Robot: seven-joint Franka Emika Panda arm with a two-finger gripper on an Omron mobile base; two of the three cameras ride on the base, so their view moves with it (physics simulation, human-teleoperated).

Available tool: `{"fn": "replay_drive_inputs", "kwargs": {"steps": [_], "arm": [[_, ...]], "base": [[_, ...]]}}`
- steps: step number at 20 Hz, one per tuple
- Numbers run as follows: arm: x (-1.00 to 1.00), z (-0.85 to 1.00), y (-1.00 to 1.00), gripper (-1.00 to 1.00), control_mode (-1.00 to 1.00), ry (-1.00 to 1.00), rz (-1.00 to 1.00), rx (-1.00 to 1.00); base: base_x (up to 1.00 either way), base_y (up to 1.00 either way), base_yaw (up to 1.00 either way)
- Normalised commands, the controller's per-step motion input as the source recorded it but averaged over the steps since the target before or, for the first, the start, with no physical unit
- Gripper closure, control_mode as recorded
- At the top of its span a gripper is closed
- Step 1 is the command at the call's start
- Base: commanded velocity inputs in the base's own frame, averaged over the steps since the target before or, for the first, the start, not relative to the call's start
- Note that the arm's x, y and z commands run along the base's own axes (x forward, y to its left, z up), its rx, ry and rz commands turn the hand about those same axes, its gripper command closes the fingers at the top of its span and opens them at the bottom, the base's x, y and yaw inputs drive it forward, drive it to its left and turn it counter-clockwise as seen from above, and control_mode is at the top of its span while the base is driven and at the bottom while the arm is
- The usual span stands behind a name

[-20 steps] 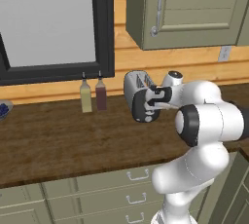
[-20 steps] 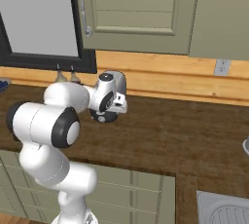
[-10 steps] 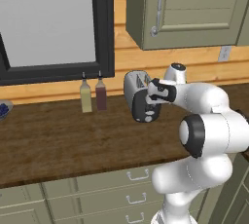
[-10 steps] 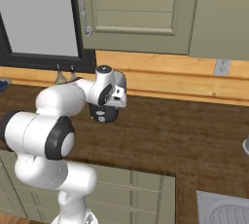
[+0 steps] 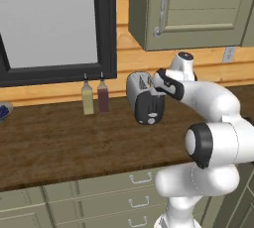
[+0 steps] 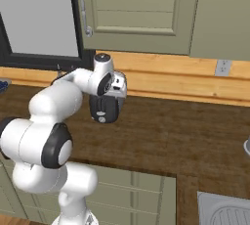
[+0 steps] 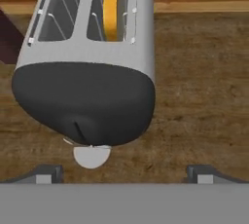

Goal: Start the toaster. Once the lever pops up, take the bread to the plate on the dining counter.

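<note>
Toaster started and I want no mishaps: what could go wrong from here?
1. The open gripper hovers above the black end panel of the toaster; the lever is hard to make out beside the round knob, so another push may land on the knob.
2. The bread sits in only one slot.
3. A hard push could shove the toaster along the counter.

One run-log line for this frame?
phase: retreat from lever | gripper: open, above toaster's black end | bread: in slot | lever: pressed | counter: two bottles left of toaster
</note>
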Motion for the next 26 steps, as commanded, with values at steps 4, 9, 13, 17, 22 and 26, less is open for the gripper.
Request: {"fn": "replay_drive_inputs", "kwargs": {"steps": [4, 9, 13, 17, 22, 26], "arm": [[-0.17, 0.33, 0.00, -1.00, -1.00, -0.37, 0.00, 0.00], [-0.22, 0.38, 0.00, -1.00, -1.00, -0.28, -0.04, 0.00], [-0.16, 0.46, 0.01, -1.00, -1.00, -0.18, -0.09, 0.00], [-0.01, 0.51, 0.00, -1.00, -1.00, -0.03, -0.06, 0.00], [0.00, 0.44, 0.01, -1.00, -1.00, 0.00, -0.02, 0.00], [0.12, 0.20, 0.00, -1.00, -1.00, 0.00, 0.00, 0.00]], "base": [[0.00, 0.00, 0.00], [0.00, 0.00, 0.00], [0.00, 0.00, 0.00], [0.00, 0.00, 0.00], [0.00, 0.00, 0.00], [0.00, 0.00, 0.00]]}}
